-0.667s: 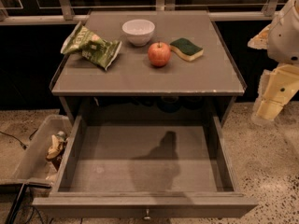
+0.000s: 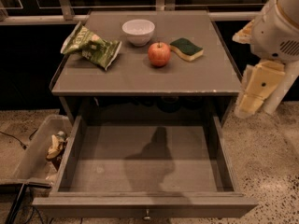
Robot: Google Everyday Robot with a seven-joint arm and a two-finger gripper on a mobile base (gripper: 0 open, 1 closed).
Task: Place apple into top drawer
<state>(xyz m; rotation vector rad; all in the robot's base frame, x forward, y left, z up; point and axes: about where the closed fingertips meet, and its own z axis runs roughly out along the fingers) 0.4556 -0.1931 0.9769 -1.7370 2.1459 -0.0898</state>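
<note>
The red apple [image 2: 159, 54] sits upright on the grey cabinet top [image 2: 140, 76], between a white bowl [image 2: 138, 31] and a green-and-yellow sponge [image 2: 186, 49]. The top drawer [image 2: 145, 160] is pulled fully open below the cabinet top; its flat grey bottom is bare, and its small knob [image 2: 147, 214] shows at the front. My gripper [image 2: 254, 94] hangs at the right edge of the view, beside the cabinet's right front corner, pointing down, well right of the apple and holding nothing that I can see.
A crumpled green chip bag [image 2: 91, 45] lies on the cabinet top's left side. A clear plastic bin [image 2: 32, 155] with some items stands on the speckled floor left of the drawer. Cables [image 2: 14, 204] lie at the lower left.
My gripper and arm have shifted a little to the left, closer to the cabinet's right edge. The apple and the drawer have not moved.
</note>
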